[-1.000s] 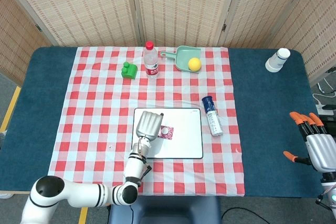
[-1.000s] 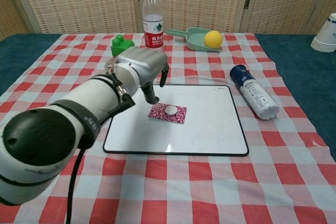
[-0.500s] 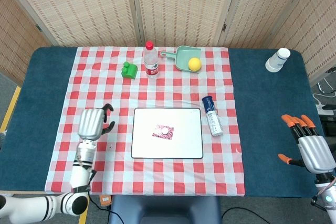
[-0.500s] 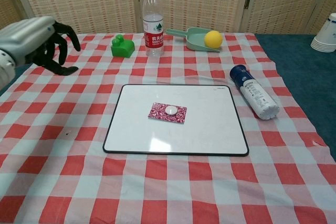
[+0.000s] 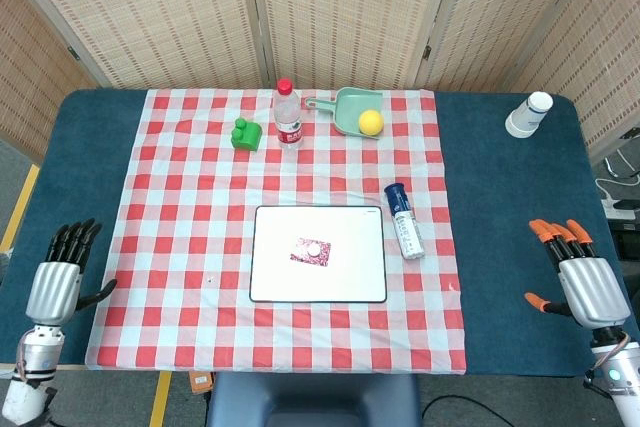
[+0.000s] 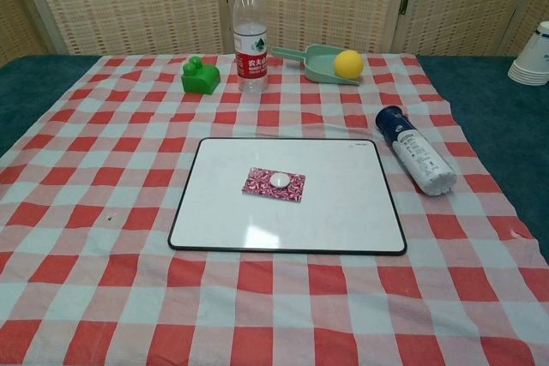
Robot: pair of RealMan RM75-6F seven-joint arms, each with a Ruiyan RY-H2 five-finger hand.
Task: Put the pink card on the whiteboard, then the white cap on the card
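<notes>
The whiteboard lies flat in the middle of the checked cloth. On it lies the pink card, and the white cap sits on top of the card. My left hand hangs over the table's left front corner, fingers spread, holding nothing. My right hand is over the table's right front edge, fingers spread and empty. Neither hand shows in the chest view.
At the back stand a water bottle, a green block and a green scoop holding a yellow ball. A blue-capped tube lies right of the board. Paper cups stand far right.
My left hand has drawn back from the board, leftward and toward the front, off the cloth to the table's bare left margin. The cap stays on the card. The right hand barely shifted.
</notes>
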